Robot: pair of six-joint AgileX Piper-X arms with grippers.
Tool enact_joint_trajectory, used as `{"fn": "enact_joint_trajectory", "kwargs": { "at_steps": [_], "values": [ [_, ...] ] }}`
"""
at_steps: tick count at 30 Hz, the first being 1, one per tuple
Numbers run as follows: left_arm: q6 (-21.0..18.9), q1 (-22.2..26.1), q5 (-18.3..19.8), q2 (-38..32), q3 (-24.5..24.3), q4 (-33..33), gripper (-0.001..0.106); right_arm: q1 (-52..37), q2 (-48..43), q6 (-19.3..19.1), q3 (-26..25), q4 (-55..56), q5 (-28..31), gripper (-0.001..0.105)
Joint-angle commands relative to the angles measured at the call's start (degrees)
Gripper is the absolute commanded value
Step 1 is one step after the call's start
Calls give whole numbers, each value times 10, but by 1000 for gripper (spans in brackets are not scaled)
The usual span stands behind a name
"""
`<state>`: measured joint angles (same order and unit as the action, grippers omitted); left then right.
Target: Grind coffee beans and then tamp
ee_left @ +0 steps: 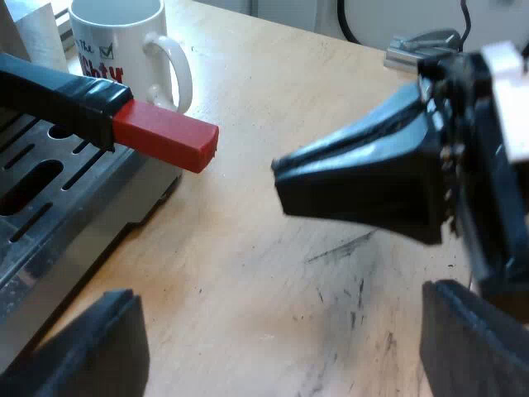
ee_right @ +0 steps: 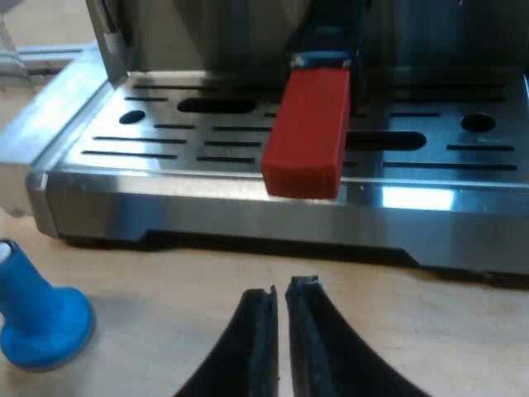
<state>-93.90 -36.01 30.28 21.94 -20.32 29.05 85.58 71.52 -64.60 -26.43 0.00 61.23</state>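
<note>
The holder's dark handle with its red end juts out from the espresso machine's front, over the slotted drip tray. My right gripper is shut with nothing between its fingers, and sits just short of the red end, lower than it. From the left wrist view, the right gripper points its tips at the red end with a gap between them. My left gripper is open wide over the bare wooden table, holding nothing. A blue tamper stands on the table by the tray's corner.
A white mug with printed lettering stands on the table beside the machine, beyond the red end. A grey metal fitting lies at the table's far edge. The drip tray's steel rim runs low above the table.
</note>
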Motion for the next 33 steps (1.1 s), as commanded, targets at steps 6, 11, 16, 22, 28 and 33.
{"fn": "enact_joint_trajectory", "kwargs": {
  "at_steps": [6, 11, 16, 22, 28, 33],
  "values": [
    [5, -3, 3, 0, -2, -6, 70, 1, 17, -1, -1, -24, 8, 6],
    [5, -3, 3, 0, -2, -6, 70, 0, 17, -1, -1, -27, 8, 6],
    [5, -3, 3, 0, -2, -6, 70, -1, 17, -8, -1, -27, 71, 5],
    [5, -3, 3, 0, -2, -6, 70, -1, 17, -8, -1, -27, 85, 5],
    [5, -3, 3, 0, -2, -6, 70, -1, 17, -12, -1, -27, 85, 5],
    [5, -3, 3, 0, -2, -6, 70, -1, 17, -12, -1, -27, 80, 5]
  ]
}}
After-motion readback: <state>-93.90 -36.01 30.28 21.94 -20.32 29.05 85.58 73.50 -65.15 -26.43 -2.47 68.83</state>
